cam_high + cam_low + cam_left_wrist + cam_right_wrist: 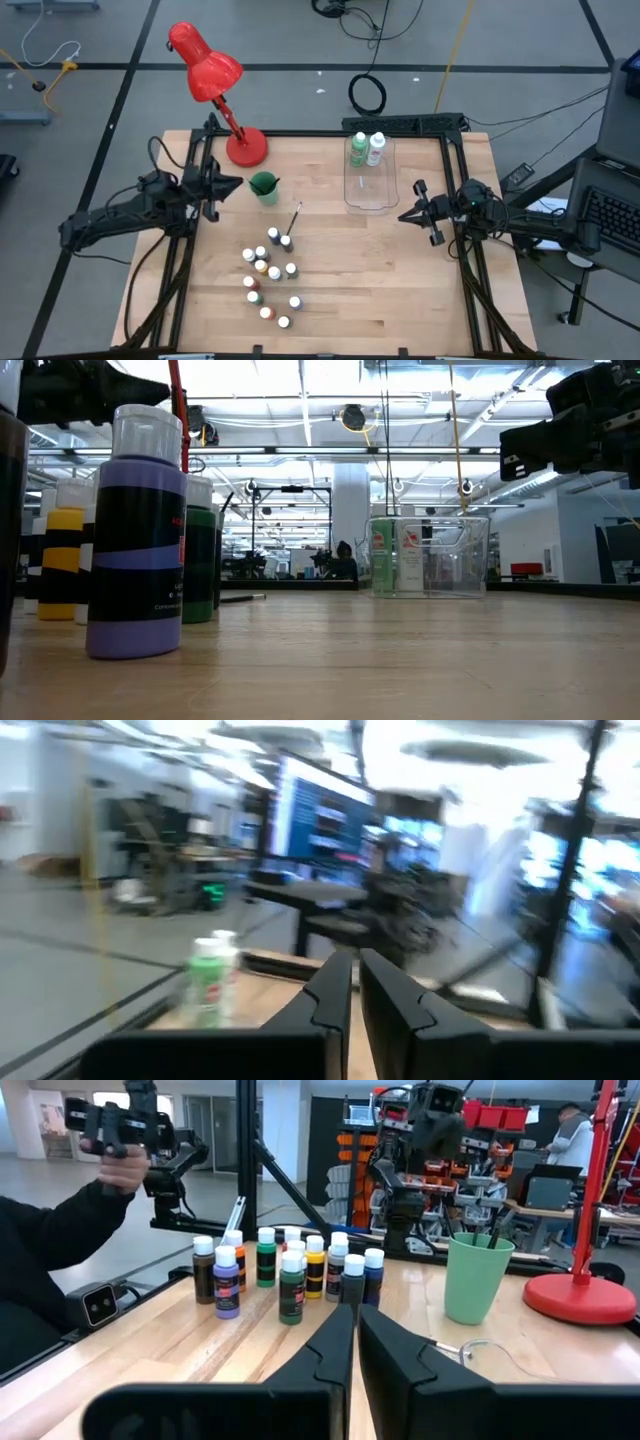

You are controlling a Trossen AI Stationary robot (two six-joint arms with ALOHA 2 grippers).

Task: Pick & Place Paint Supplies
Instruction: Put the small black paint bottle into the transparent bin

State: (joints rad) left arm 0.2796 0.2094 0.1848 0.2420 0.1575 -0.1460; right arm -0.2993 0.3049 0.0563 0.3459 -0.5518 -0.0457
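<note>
About a dozen tiny white-capped paint bottles (270, 275) stand clustered on the table's middle and near part; the right wrist view shows them upright (290, 1275). A thin brush (294, 222) lies at the cluster's far end. The larger green bottle (358, 150) and white bottle (376, 148) stand upright in the clear bin's far end. My left gripper (238, 184) hovers shut at the left, beside the green cup (263, 186). My right gripper (403, 214) hovers shut at the right, just right of the bin. Neither touches anything.
The clear plastic bin (367, 195) sits right of centre toward the far edge. A red desk lamp (245, 147) stands at the far left, behind the cup. Dark brush ends stick out of the cup (478, 1280). A person's sleeve and hand (70, 1210) show beyond the table.
</note>
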